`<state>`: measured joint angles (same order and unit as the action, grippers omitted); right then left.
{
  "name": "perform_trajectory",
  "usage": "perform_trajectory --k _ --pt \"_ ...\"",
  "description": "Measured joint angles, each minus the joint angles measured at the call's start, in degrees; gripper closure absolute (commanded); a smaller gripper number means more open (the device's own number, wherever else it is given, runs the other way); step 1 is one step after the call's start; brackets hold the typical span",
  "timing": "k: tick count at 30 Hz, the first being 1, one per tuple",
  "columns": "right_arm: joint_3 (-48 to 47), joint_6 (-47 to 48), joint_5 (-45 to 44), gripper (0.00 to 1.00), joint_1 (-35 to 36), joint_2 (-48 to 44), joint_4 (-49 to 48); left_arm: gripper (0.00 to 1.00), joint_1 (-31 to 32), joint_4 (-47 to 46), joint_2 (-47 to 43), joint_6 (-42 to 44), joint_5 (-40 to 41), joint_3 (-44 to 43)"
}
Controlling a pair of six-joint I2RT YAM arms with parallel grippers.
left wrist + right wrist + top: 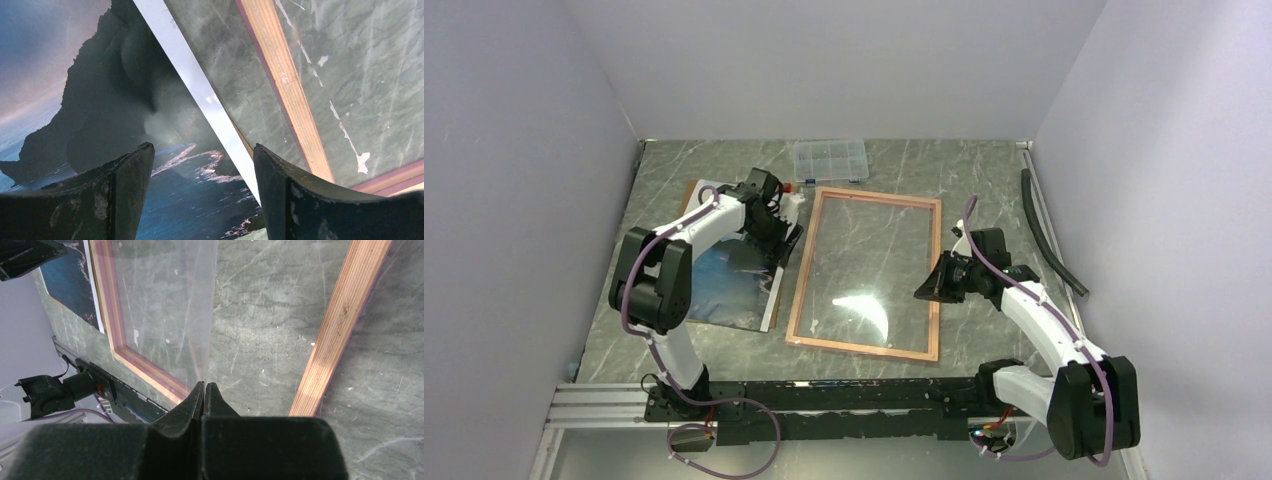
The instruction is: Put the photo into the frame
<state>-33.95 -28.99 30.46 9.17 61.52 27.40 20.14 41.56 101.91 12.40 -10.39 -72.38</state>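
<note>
The photo, dark mountains over blue water with a white border, lies flat on the left of the table, also seen in the left wrist view and at the top left of the right wrist view. My left gripper hovers open over the photo's right edge, its fingers straddling the white border with nothing between them. The frame lies wood-brown side up in the middle. My right gripper is by the frame's right rail, shut; the clear pane's edge runs into its tips.
A clear compartment box sits behind the frame. A brown board shows under the photo's far corner. A black hose lies along the right wall. The arms' mounting rail runs along the near edge. Grey walls close in three sides.
</note>
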Motion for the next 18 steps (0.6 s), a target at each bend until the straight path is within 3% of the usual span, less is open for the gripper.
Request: perform_trajectory --k 18 --pt "-0.1 -0.2 -1.7 1.00 -1.1 1.4 -0.6 0.26 2.8 -3.2 2.0 -0.1 1.2 1.5"
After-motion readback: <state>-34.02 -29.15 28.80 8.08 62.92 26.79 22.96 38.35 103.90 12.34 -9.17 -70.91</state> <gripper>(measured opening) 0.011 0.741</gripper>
